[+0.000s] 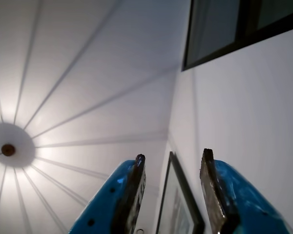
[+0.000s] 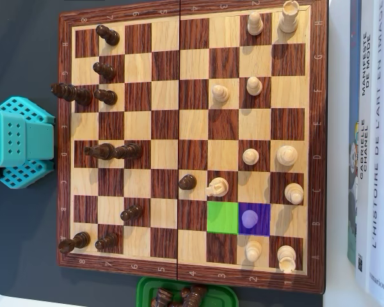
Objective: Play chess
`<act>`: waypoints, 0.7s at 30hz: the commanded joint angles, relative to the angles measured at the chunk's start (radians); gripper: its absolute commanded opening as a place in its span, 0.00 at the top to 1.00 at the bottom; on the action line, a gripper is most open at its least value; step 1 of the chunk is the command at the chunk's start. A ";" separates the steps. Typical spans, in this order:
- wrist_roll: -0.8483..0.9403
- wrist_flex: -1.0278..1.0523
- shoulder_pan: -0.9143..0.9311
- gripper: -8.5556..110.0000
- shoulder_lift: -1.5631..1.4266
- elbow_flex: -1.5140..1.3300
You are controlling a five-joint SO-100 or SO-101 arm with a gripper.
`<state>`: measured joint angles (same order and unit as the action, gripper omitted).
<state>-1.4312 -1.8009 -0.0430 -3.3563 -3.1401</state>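
Note:
In the wrist view my gripper [image 1: 173, 154] points up at the ceiling and wall. Its two blue fingers [image 1: 129, 195] with dark pads stand wide apart with nothing between them. No chess piece shows in that view. In the overhead view the wooden chessboard [image 2: 191, 272] carries dark pieces on its left half and light pieces on its right half. A dark pawn [image 2: 187, 182] stands next to a light piece [image 2: 217, 187] near the middle. One square is marked green [image 2: 223, 217], and beside it a purple square holds a light pawn [image 2: 250, 219]. Only the arm's teal base [image 2: 22, 142] shows, left of the board.
A green tray [image 2: 147, 291] with several captured dark pieces sits below the board. Books [image 2: 371, 147] lie along the board's right side. The wrist view shows a ceiling lamp [image 1: 8, 149], a framed picture [image 1: 178, 204] and a dark window [image 1: 224, 24].

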 commanded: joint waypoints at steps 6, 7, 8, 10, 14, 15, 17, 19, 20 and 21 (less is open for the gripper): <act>0.000 -0.002 0.003 0.78 0.008 -0.020; 0.000 -0.002 0.003 0.78 0.008 -0.020; 0.000 -0.002 0.003 0.78 0.008 -0.020; 0.000 -0.002 0.003 0.79 0.008 -0.020; -0.005 -0.002 0.003 0.79 0.008 -0.020; -0.005 -0.002 0.003 0.79 0.008 -0.020; -0.005 -0.002 -0.002 0.79 0.008 -0.020; -0.005 -0.002 -0.002 0.79 0.008 -0.020; -0.005 -0.002 0.002 0.79 0.008 -0.020; -0.005 -0.002 0.002 0.79 0.008 -0.020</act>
<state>-1.4312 -1.8009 -0.0430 -3.3563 -3.1401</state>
